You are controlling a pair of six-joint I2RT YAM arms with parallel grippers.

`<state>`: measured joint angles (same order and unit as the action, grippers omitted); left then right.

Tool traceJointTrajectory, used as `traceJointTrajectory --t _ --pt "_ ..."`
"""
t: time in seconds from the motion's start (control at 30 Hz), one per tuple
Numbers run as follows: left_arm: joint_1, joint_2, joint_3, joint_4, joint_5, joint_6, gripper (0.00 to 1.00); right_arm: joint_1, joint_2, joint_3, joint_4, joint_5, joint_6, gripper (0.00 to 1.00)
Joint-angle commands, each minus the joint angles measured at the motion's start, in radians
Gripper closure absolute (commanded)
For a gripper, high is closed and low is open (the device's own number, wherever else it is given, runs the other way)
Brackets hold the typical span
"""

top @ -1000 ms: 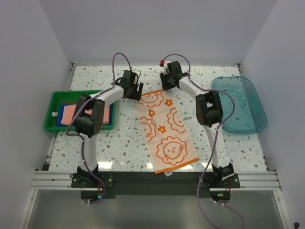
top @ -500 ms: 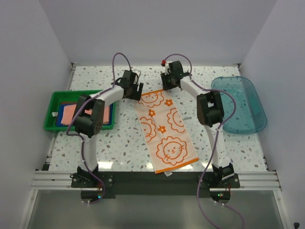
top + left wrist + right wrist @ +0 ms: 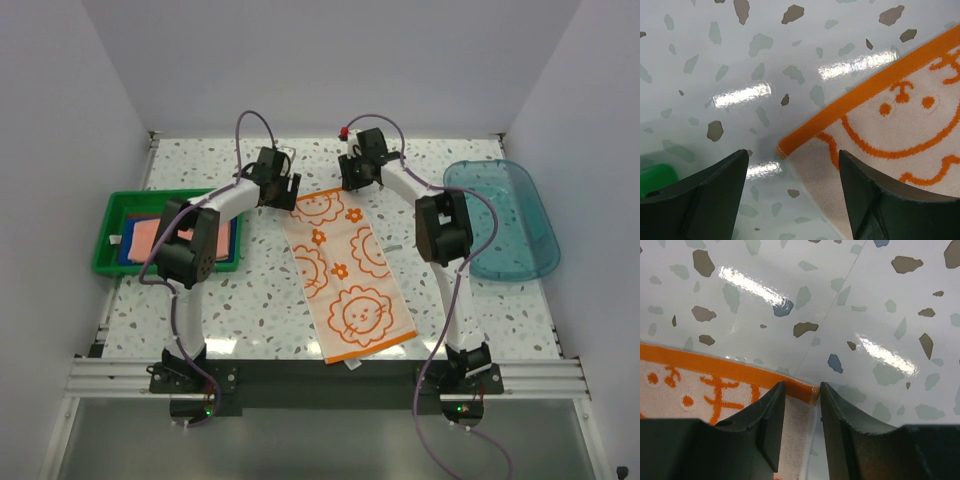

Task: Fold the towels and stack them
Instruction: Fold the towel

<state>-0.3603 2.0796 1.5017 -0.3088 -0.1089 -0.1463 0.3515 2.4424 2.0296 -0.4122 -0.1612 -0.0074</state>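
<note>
A white terry towel with an orange border and orange flower outlines (image 3: 345, 270) lay spread flat down the middle of the speckled tabletop (image 3: 230, 300), slanting from the upper centre of the overhead view toward the lower centre. Both arms reached to its far end.

The left claw (image 3: 285, 194) sat at the towel's upper-left corner. In its own camera the claw (image 3: 792, 156) stood wide apart, its dark fingers (image 3: 705, 200) on either side of the corner of the towel (image 3: 880, 125), which lay flat between them without being pinched.

The right claw (image 3: 351, 182) sat at the upper-right corner. Seen from the wrist, this claw (image 3: 801, 386) was only narrowly apart, its fingers (image 3: 765, 415) straddling the orange-edged corner of the towel (image 3: 715, 385), with cloth showing in the slim gap.

At the left of the overhead view a green plastic tray (image 3: 108, 218) held a pink towel (image 3: 148, 235) lying on a royal blue one (image 3: 229, 240). At the right stood a clear blue plastic tub (image 3: 540, 225), well apart from the spread towel.
</note>
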Motion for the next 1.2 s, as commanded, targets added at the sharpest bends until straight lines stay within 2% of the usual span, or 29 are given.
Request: traceJointTrajectory --t 0.0,0.17,0.27,0.33,0.37,0.6,0.73,0.93,1.17 --pt "0.007 -0.007 0.017 0.008 0.000 -0.001 0.22 -0.006 -0.069 -0.035 -0.059 0.000 -0.039 0.63" --pt "0.007 0.004 0.023 0.005 0.003 -0.002 0.22 -0.006 -0.039 -0.029 -0.060 0.040 -0.059 0.70" --pt "0.007 0.011 0.025 0.007 0.006 -0.012 0.23 -0.008 -0.025 -0.003 -0.083 0.049 -0.063 0.82" --pt "0.007 0.014 0.026 0.011 0.008 -0.022 0.24 -0.008 -0.026 0.001 -0.083 0.057 -0.062 0.97" --pt "0.007 0.016 0.028 0.017 0.008 -0.027 0.24 -0.008 -0.028 0.000 -0.083 0.058 -0.062 1.00" --pt "0.012 0.059 0.063 0.028 0.005 -0.087 0.31 -0.008 -0.037 -0.011 -0.086 0.069 -0.091 1.00" --pt "0.017 0.085 0.077 0.043 0.002 -0.101 0.48 -0.006 -0.045 -0.023 -0.082 0.072 -0.103 1.00" --pt "0.021 0.111 0.083 0.037 -0.003 -0.099 0.50 -0.008 -0.057 -0.037 -0.086 0.080 -0.112 1.00" --pt "0.021 0.123 0.069 -0.016 0.008 -0.088 0.58 -0.006 -0.077 -0.062 -0.091 0.114 -0.128 1.00"
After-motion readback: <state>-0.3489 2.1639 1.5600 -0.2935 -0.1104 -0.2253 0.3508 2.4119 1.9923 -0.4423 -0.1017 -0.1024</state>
